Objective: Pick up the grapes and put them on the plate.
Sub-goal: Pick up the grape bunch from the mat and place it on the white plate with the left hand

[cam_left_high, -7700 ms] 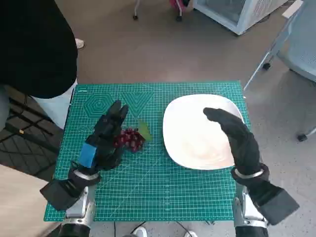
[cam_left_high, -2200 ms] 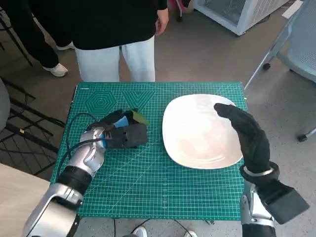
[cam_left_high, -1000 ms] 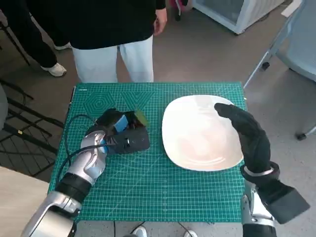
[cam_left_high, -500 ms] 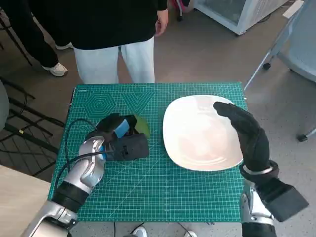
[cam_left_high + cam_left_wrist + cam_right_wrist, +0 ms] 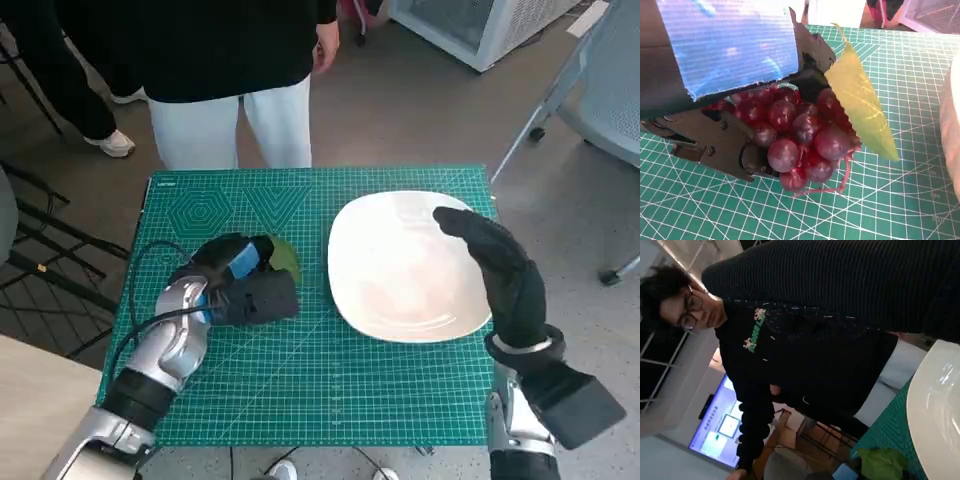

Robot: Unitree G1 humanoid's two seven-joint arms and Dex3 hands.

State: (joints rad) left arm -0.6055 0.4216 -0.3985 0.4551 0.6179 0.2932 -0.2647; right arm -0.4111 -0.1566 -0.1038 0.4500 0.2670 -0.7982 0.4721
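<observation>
A bunch of dark red grapes [image 5: 800, 132] with a yellow-green leaf [image 5: 860, 105] sits inside my left hand [image 5: 245, 285], whose black fingers wrap around it on the green mat [image 5: 330, 390]. In the head view only the leaf [image 5: 285, 258] shows beside that hand; the grapes are hidden under it. The white plate [image 5: 395, 265] lies on the right half of the mat, apart from the grapes. My right hand [image 5: 500, 270] hovers over the plate's right edge with fingers extended and nothing in it. The right wrist view catches the plate's rim [image 5: 935, 405] and the leaf [image 5: 880, 462].
A person in a black top and pale trousers [image 5: 235, 110] stands at the mat's far edge. A chair leg [image 5: 525, 120] and a white appliance [image 5: 470, 25] stand on the floor beyond the right corner. A black cable [image 5: 145, 270] loops by my left wrist.
My left hand has turned over and closed around the grapes, and shifted slightly toward me over the last second. The right hand has stayed over the plate. The person has moved behind the table.
</observation>
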